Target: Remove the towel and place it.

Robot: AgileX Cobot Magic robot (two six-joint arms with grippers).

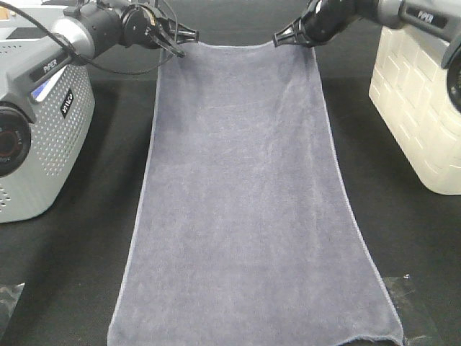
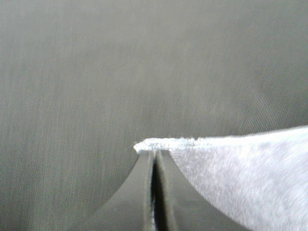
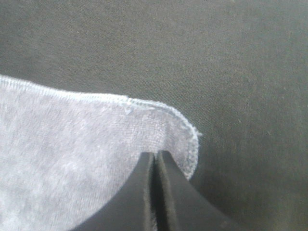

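The grey-purple towel (image 1: 245, 202) hangs stretched down the middle of the high view, from its far edge to the near bottom edge of the frame. My left gripper (image 1: 180, 45) pinches the towel's far left corner, and my right gripper (image 1: 282, 37) pinches its far right corner. Up close, the left wrist view has the left gripper (image 2: 155, 155) shut on the pale towel (image 2: 240, 173) corner. The right gripper (image 3: 155, 156) is shut on the hemmed corner of the towel (image 3: 72, 154). Black cloth lies beneath both.
A grey perforated basket (image 1: 50, 130) stands at the left of the black table. At the right stands a cream brick-patterned box (image 1: 418, 94). Clear tape patches lie at the near left (image 1: 9, 299) and near right (image 1: 414, 303) corners.
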